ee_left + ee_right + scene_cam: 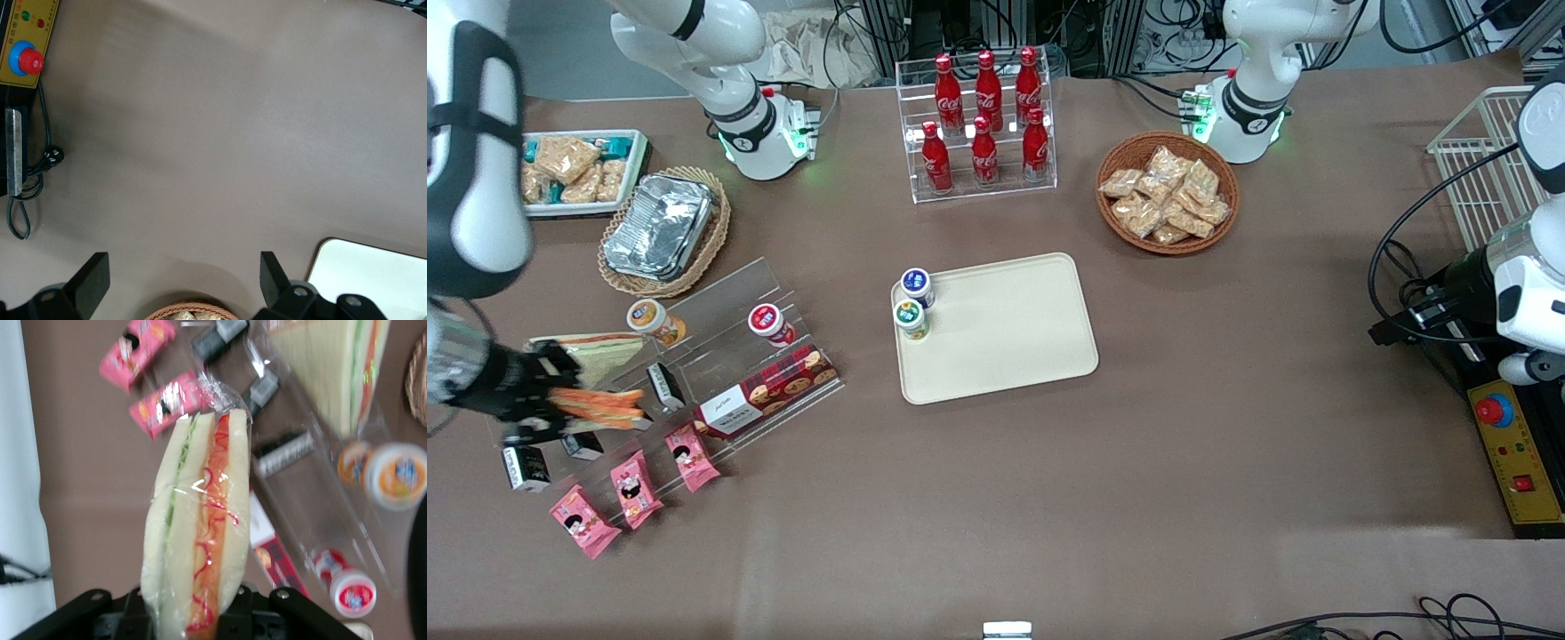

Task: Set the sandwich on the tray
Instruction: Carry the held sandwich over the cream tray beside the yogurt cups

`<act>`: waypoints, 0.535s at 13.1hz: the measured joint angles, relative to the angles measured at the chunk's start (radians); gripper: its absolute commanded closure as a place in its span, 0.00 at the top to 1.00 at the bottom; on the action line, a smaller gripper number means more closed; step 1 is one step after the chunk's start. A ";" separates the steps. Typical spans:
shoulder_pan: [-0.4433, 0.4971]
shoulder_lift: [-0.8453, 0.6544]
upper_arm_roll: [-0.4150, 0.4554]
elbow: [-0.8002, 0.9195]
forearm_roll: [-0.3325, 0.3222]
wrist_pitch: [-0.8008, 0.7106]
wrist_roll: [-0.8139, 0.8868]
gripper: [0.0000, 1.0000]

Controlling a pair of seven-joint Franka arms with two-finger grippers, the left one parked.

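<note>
Pink snack packets (630,489) lie nearest the front camera, in a loose row on the brown table (1138,498) at about eight o'clock from the table's middle, just in front of the clear acrylic display stand (720,311).

By my reading, the task is partly done: the sandwich (200,527) is already picked up but not yet carried over. In the front view it shows as an orange-edged wedge (596,406) held above the display stand at the working arm's end of the table, at roughly nine o'clock from the tray (1005,342) and well apart from it. The cream tray sits near the table's middle, bare except for two small lidded cups, a blue-topped one (917,284) and a green-topped one (911,316), standing together at its ten o'clock corner. What is left, I judge, is the carry across to the tray, a lowering onto its open surface clear of the cups, and the release.

The gripper (193,613) is clamped on the sandwich's lower end; in the right wrist view the wrapped wedge stands up between the black fingers with its orange-red filling and green strip facing the camera. The fingers are apart only by the sandwich's thickness, pressing the wrapped bread on both sides. A second, pale flat sandwich (333,367) remains on the stand beside it, near an orange-lidded cup (397,475) and a red-lidded cup (353,592).
</note>
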 measured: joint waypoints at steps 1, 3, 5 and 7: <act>0.056 -0.002 0.001 0.000 -0.010 -0.003 0.068 0.00; 0.181 -0.002 0.002 0.000 -0.041 -0.003 0.219 0.00; 0.303 0.007 0.002 -0.002 -0.065 0.001 0.353 0.00; 0.400 0.033 0.002 -0.004 -0.080 0.032 0.469 0.00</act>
